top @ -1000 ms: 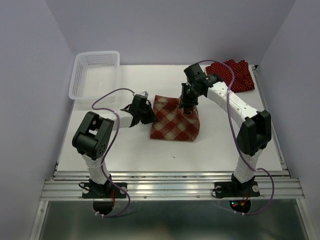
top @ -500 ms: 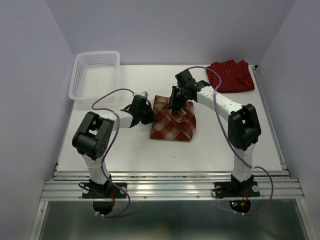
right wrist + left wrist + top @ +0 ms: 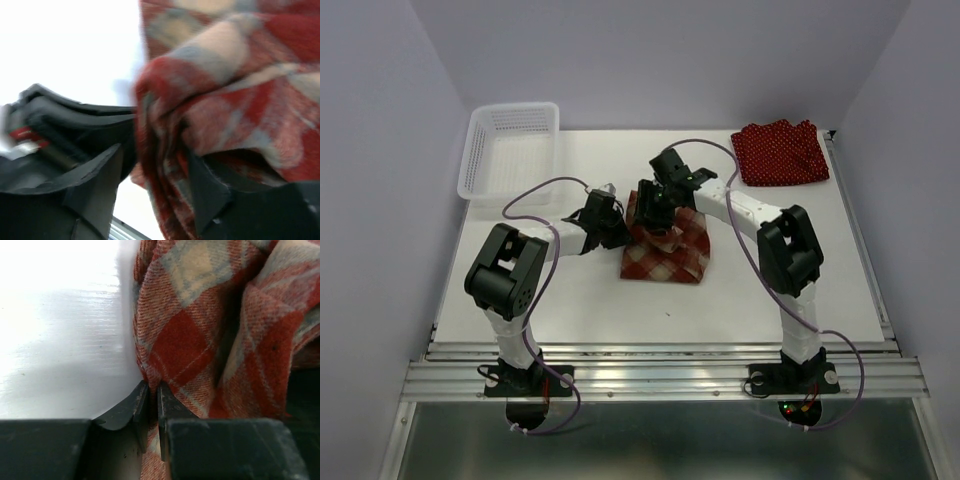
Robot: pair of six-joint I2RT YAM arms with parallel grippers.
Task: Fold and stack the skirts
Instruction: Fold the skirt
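The plaid skirt (image 3: 672, 256) lay bunched at the worktop's middle. The left gripper (image 3: 619, 234) was clenched on its left edge, and the right gripper (image 3: 658, 212) was releasing a raised fold of it. A dark red polka-dot skirt (image 3: 780, 152) lay at the far right corner and a white mesh basket (image 3: 472, 160) at the far left, both well apart from the arms.

Legible text, labels, brand marks, numbers, signs: none. Nothing can be read in the overhead view or in either wrist view. The right wrist view is blurred.
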